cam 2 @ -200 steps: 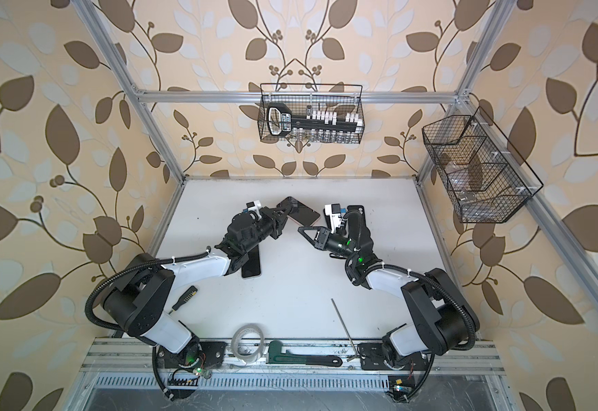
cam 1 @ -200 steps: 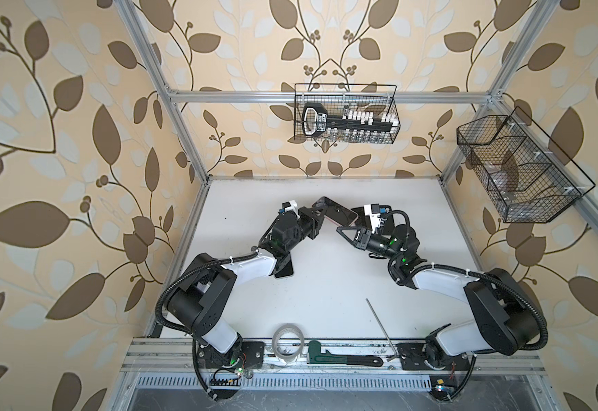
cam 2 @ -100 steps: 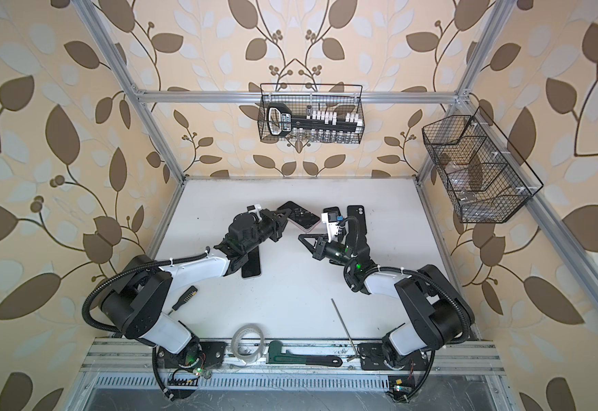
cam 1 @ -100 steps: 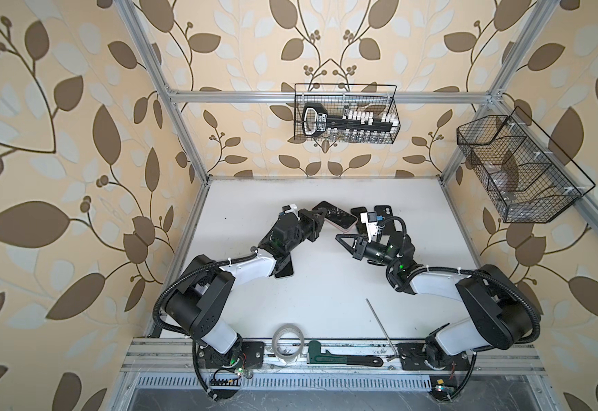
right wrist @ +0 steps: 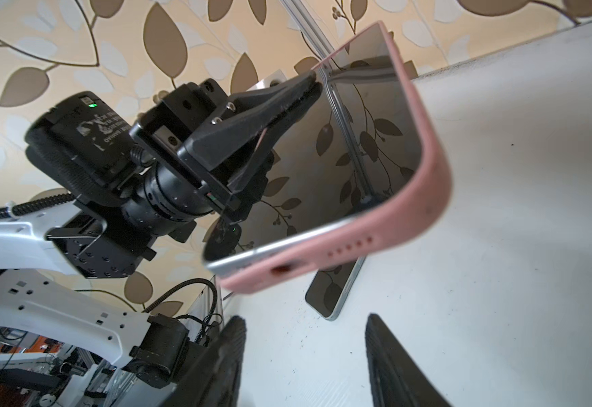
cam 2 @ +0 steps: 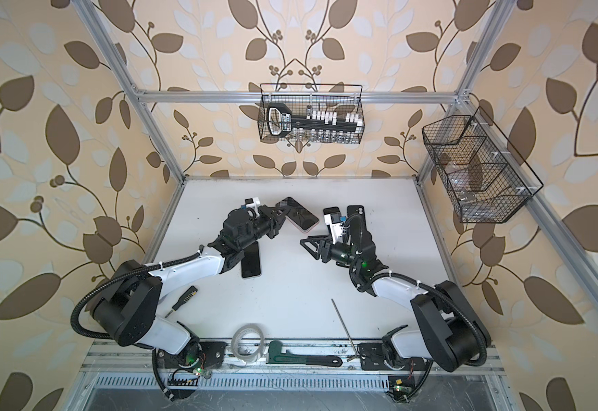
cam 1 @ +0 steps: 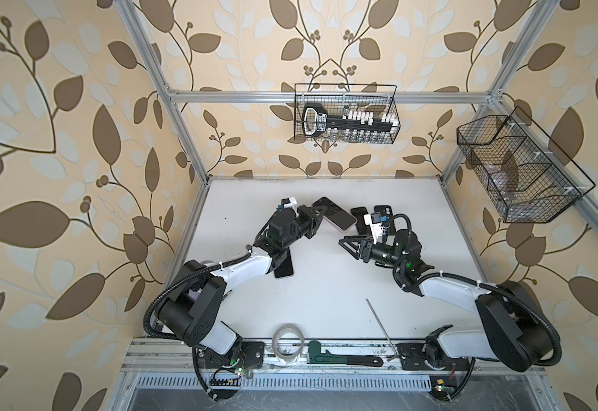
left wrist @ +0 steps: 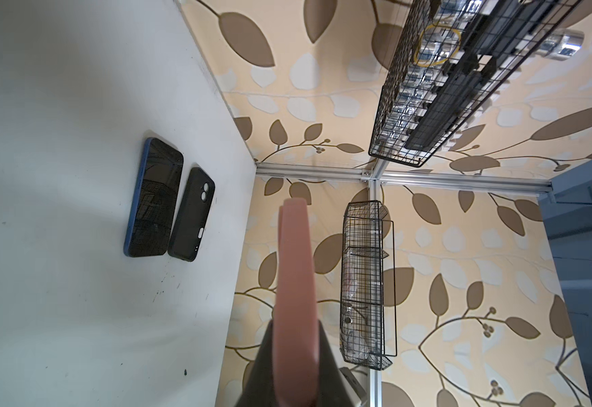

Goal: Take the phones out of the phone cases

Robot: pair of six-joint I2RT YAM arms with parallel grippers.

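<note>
Phone (right wrist: pixel 358 141) in pink case (right wrist: pixel 432 183): held clear of bench (cam 1: pixel 326 284), tilted, long edge pinched in left end effector (right wrist: pixel 314 88). Right end effector (right wrist: pixel 305 352): fingers spread, empty, facing phone's port end, not touching. Second phone (cam 1: pixel 284 265) flat on bench under left wrist.

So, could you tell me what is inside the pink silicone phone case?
A dark-screened, silver-edged phone, one corner raised out of the pink case. The case hides its back.
</note>
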